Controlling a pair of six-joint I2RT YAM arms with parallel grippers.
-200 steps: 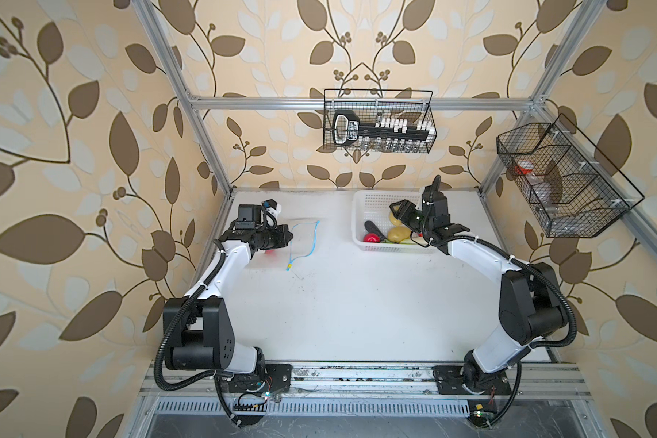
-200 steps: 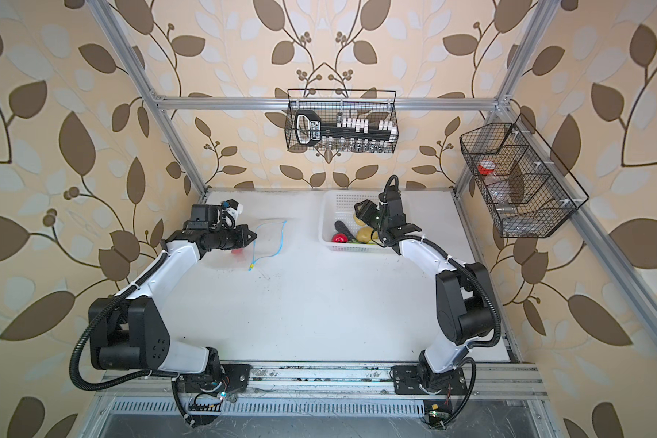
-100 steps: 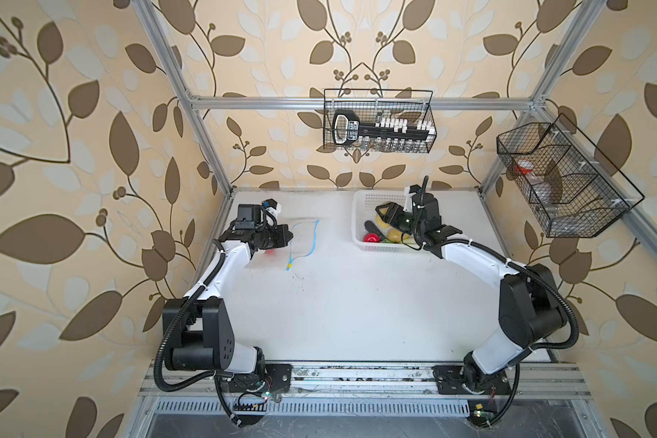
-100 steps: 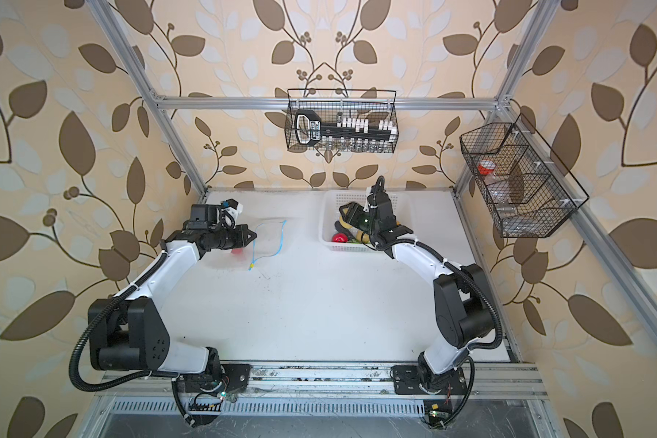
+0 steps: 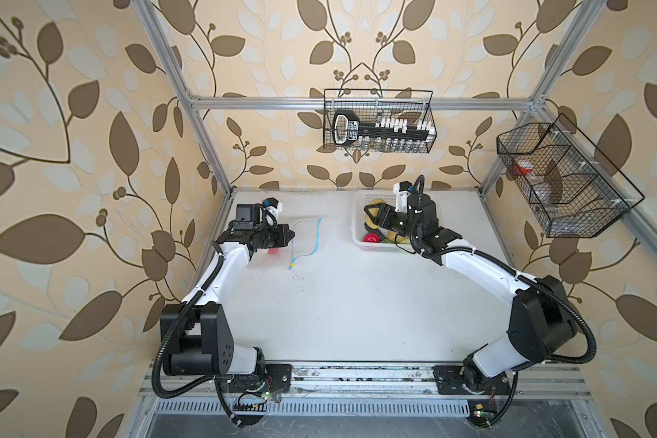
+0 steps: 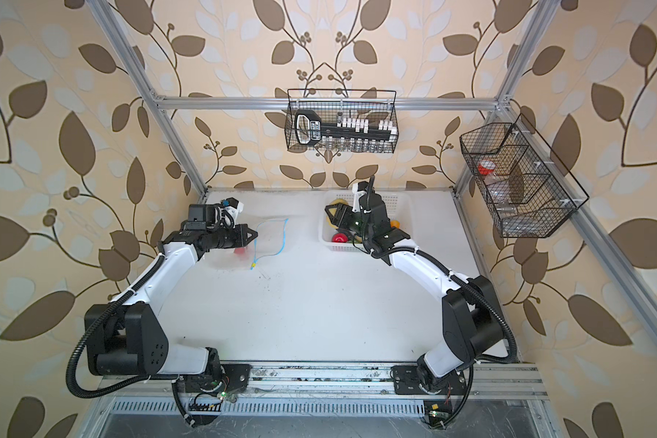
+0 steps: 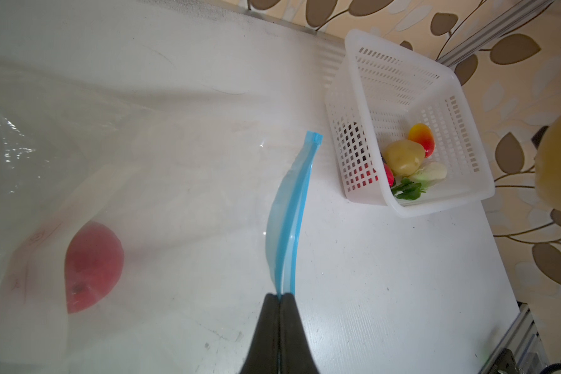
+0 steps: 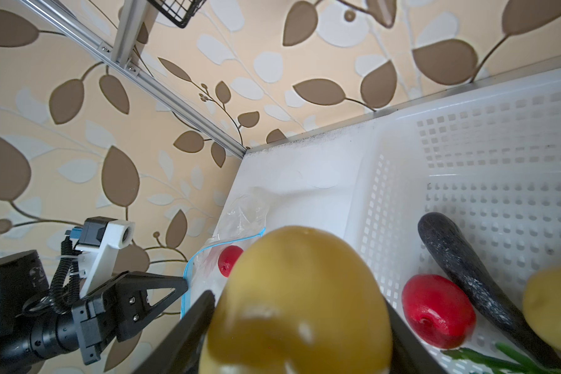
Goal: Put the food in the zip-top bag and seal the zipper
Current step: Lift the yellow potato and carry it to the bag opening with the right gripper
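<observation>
Left wrist view: my left claw (image 7: 280, 296) is pinched tight on the zipper (image 7: 292, 200), a thin light-blue strip along one edge of the zip-top bag (image 7: 143, 181). The two blue lips part beyond my fingertips, so the mouth gapes in a narrow curve. The bag is clear, crinkled plastic with glare on it. One red tomato (image 7: 93, 265) lies inside, showing through the film at the edge of a white label patch (image 7: 30, 275).

In both top views the bag sits near the back left corner of the table (image 5: 357, 303), with its mouth turned toward the white perforated basket (image 5: 359, 242). The zipper makes an open loop there, and a small yellow tab (image 5: 291, 266) sits at its nearer end.

My right claw (image 5: 375, 217) grips a yellow-brown potato (image 8: 298, 301) between its black fingers, over the left end of the basket. The basket stands near the back edge of the table, right of the middle and well apart from the bag.

Lying in the basket are a second tomato (image 8: 438, 311), a dark eggplant (image 8: 467, 275) just beside it, a second potato (image 7: 404, 157), a red-yellow fruit (image 7: 422, 138) and a white radish (image 7: 433, 171) with green leaves.
</observation>
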